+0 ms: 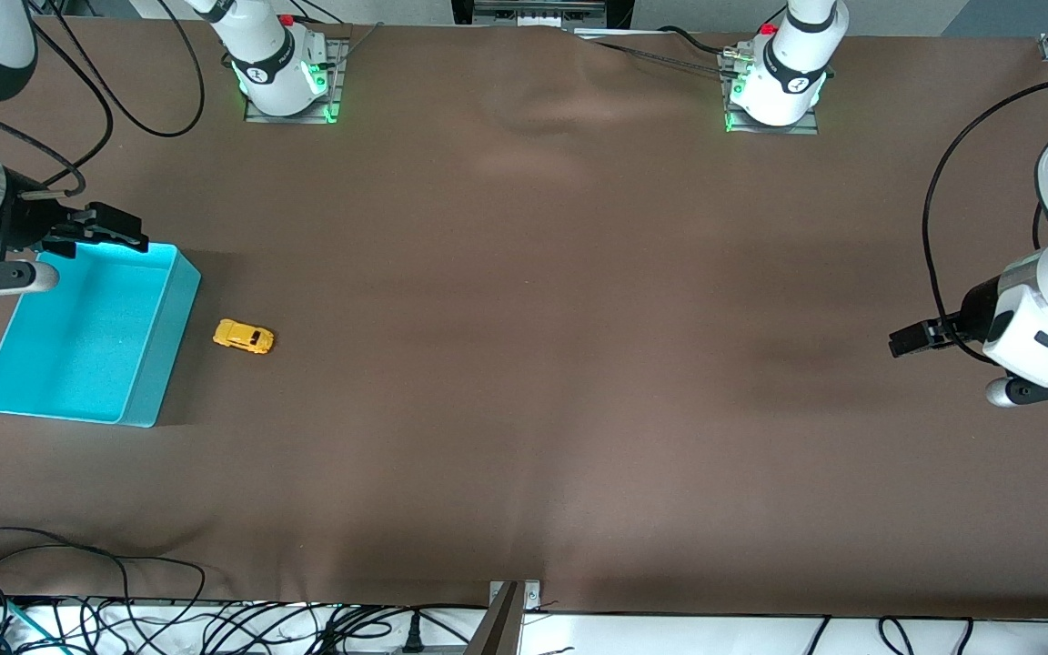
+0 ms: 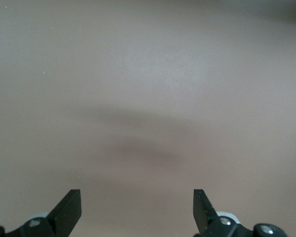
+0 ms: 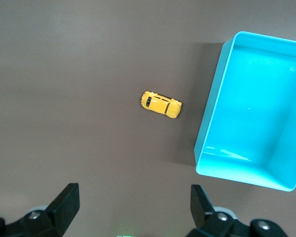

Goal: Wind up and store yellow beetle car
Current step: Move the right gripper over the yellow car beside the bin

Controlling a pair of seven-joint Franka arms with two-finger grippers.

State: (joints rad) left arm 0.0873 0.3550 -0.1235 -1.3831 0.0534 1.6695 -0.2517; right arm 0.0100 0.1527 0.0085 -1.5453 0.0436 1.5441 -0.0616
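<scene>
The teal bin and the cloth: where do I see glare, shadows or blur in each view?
Front view: the teal bin has a bright floor, a shadow falls beside it near the yellow beetle car, and the cloth shows soft dark patches. Right wrist view: glare streaks lie on the bin's floor; the car is sharp. Left wrist view: only bare cloth with a blurred shadow.

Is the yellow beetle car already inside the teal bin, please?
No, the yellow beetle car sits on the table beside the teal bin.
</scene>
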